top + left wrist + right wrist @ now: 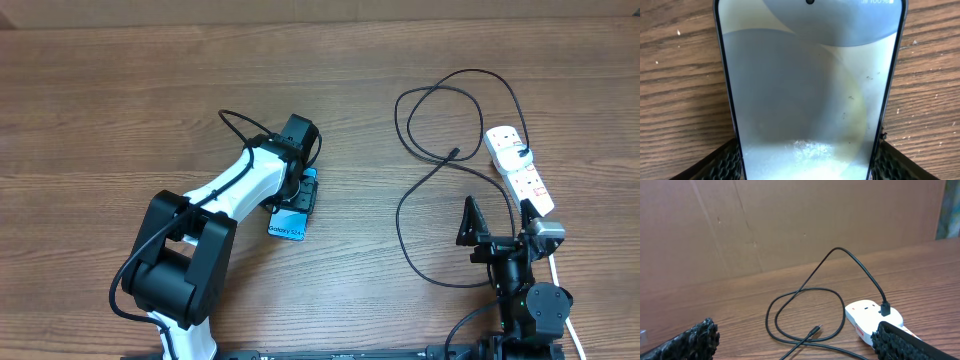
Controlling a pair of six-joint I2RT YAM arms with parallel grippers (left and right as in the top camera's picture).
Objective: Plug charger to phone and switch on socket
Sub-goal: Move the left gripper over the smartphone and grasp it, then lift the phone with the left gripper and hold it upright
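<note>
The phone [288,225] lies on the wooden table left of centre, its screen lit with "Galaxy S24" text. It fills the left wrist view [805,85]. My left gripper [297,188] is shut on the phone, one finger against each long edge [805,157]. The charger cable loops over the right half of the table, its free plug [455,153] lying loose on the wood [815,329]. Its other end is plugged into the white socket strip [522,170] [862,316]. My right gripper [500,225] is open and empty [797,342], near the strip's near end.
A brown cardboard wall [790,225] stands behind the table. The strip's white cord [560,280] runs down past the right arm's base. The cable's lower loop [400,215] lies between the two arms.
</note>
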